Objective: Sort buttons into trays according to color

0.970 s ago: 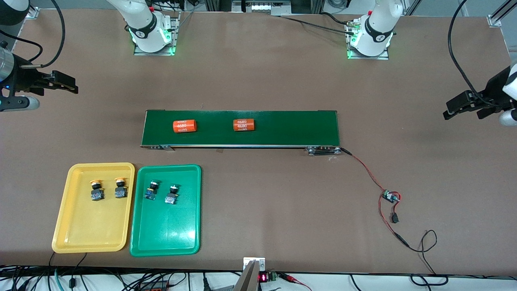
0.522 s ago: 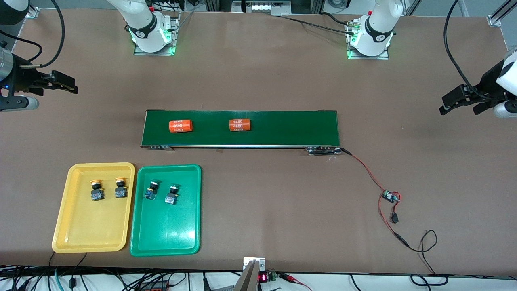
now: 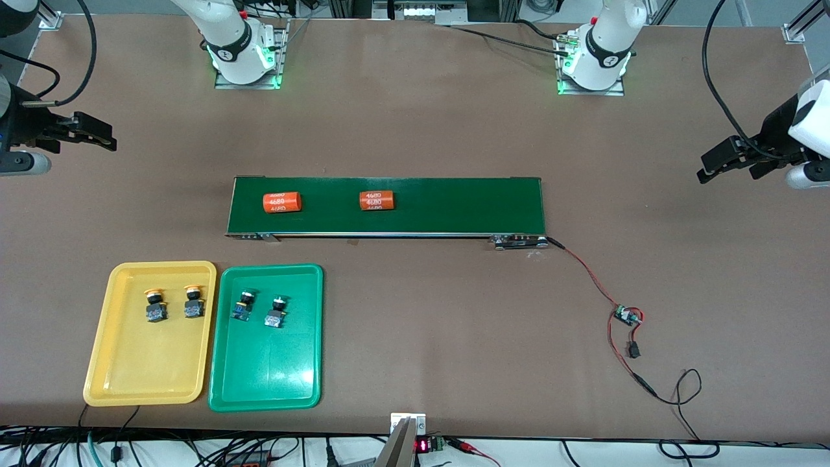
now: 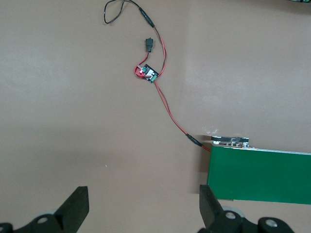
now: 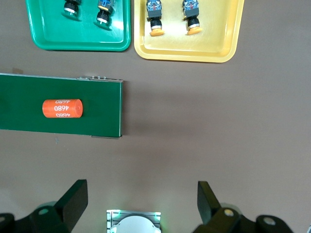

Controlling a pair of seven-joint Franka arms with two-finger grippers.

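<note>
On the belt (image 3: 454, 206), both cylinders (image 3: 281, 202) shifted toward the right arm's end, jaws wide (both grippers).

yellow tray (image 3: 97, 337), green tray (image 3: 224, 363) — orange cylinders (image 3: 281, 202)

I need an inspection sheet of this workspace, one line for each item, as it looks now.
Surface: brown table, nothing spilled.
Job's things: two yellow-orange buttons in the yellow tray; two green buttons in the green tray; trays side by side.
Clutter: two orange cylinders marked 4680 on the conveyor belt.
Grippers: left gripper open, empty, over the table's end; right gripper open, empty, over its end.
Cables: red-black wire from the belt to a small circuit board.
Surroundings: more cables along the table's edge.
</note>
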